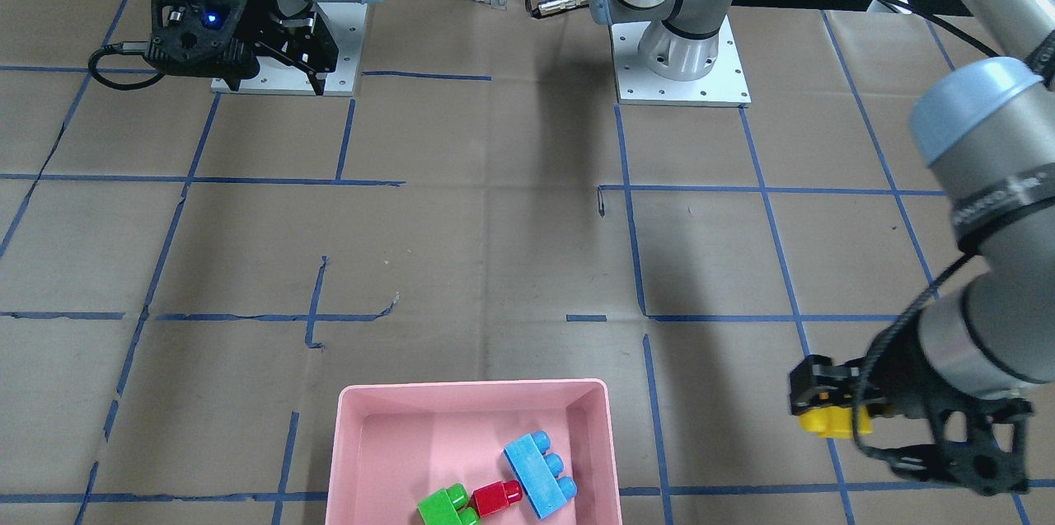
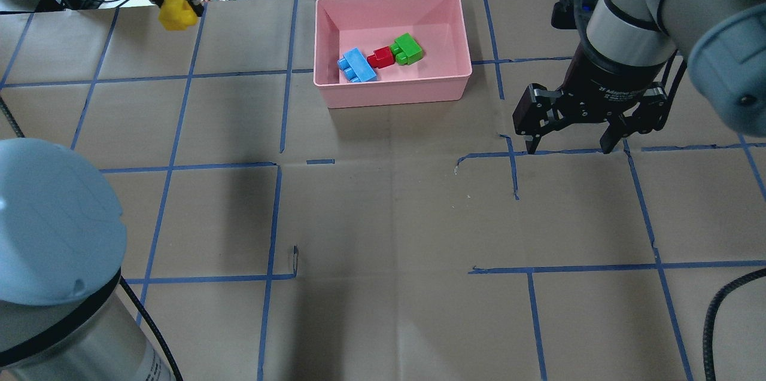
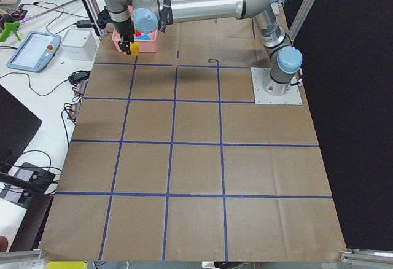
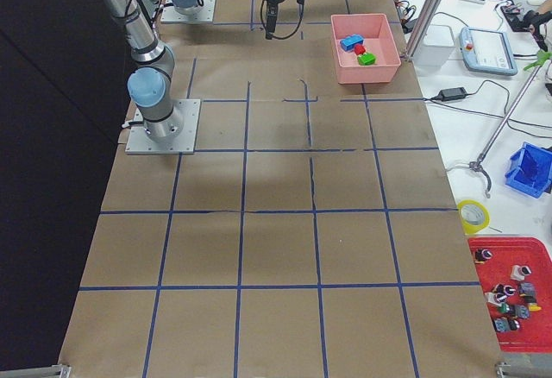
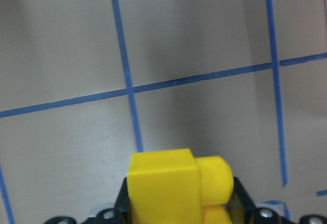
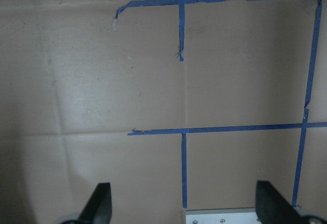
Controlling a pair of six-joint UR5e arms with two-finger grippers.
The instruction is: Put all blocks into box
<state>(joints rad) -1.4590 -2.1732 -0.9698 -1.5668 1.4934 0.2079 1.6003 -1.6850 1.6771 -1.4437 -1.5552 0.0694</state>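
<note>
Pink box (image 2: 395, 91), blue block (image 2: 357, 65), red block (image 2: 380, 58), green block (image 2: 407, 49), yellow block (image 2: 176, 12); counter (image 2: 389, 219) brown paper, crossed by a grid of blue tape lines (image 2: 191, 166).

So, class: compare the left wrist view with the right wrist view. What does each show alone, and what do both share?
Only the left wrist view shows the yellow block, clamped in the left tool. Only the right wrist view shows the right tool, empty, its fingers spread wide, and a metal plate edge at the bottom. Both show the brown paper table crossed by blue tape lines.
</note>
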